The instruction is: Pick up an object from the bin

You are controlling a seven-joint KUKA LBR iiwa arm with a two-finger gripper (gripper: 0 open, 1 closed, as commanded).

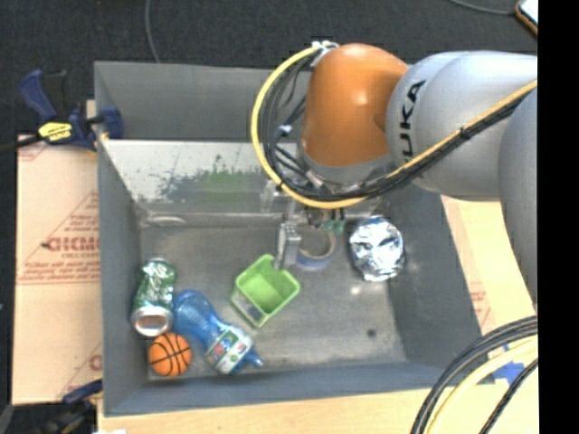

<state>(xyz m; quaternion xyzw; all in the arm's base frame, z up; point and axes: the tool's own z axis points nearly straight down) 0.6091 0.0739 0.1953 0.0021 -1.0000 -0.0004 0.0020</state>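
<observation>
Nothing is lifted yet. An orange ball (170, 354), a blue bottle (206, 330) and a dented can (153, 295) lie left of the green cup (266, 289). The gripper (303, 245) hangs just behind the cup's far rim; whether it is open or closed cannot be told. A foil wad (375, 249) sits behind and to the right of the cup.

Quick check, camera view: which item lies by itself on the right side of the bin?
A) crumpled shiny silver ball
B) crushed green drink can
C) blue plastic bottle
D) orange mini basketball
A: the crumpled shiny silver ball lies alone on the right side of the grey metal bin, while the orange mini basketball, crushed green drink can and blue plastic bottle cluster in the lower-left corner.
</observation>
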